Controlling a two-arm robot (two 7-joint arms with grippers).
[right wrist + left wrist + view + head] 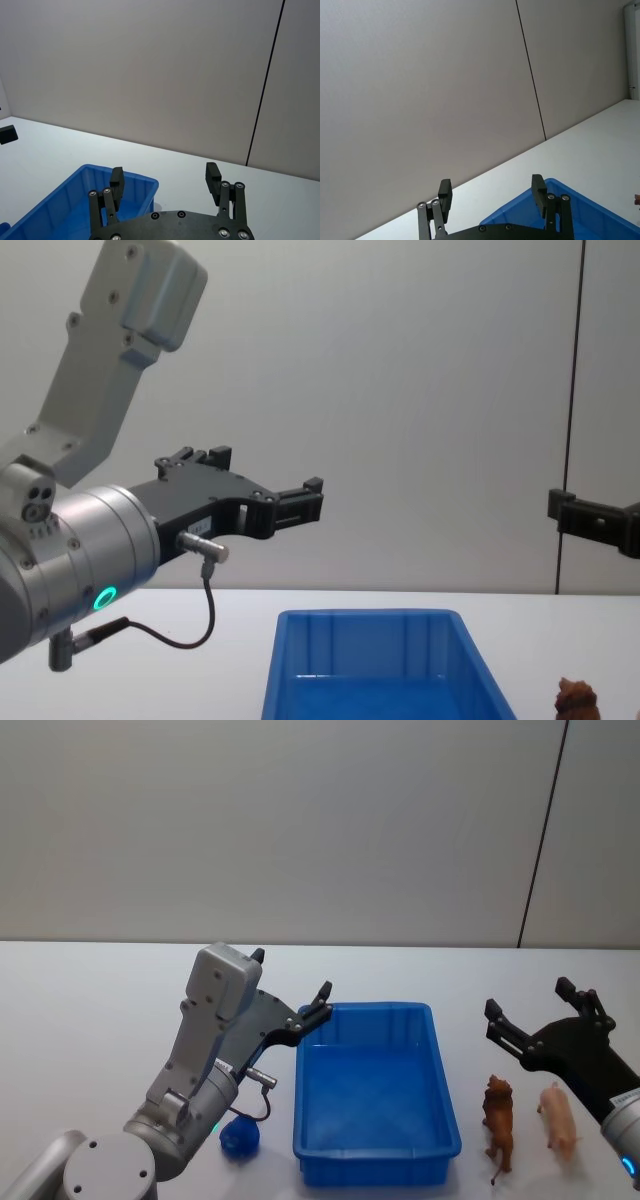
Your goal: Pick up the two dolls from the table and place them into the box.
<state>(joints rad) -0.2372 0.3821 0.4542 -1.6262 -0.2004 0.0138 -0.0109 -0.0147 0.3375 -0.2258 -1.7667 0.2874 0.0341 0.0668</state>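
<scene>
Two dolls stand on the white table [100, 1020] right of the box: a reddish-brown shaggy doll [499, 1120] [577, 698] and, further right, a pale pink doll [559, 1118]. The blue box [372, 1152] [570, 212] [75, 200] [370, 660] sits in the middle and holds nothing. My right gripper [528, 997] [164, 176] hangs open in the air just behind and above the dolls, touching neither. Over the box's far left corner my left gripper [290, 975] [491, 190] [265, 472] is raised, open and empty.
A small blue rounded object [239, 1137] lies on the table left of the box, close under my left arm. A plain grey wall with one dark vertical seam [543, 830] rises behind the table's far edge.
</scene>
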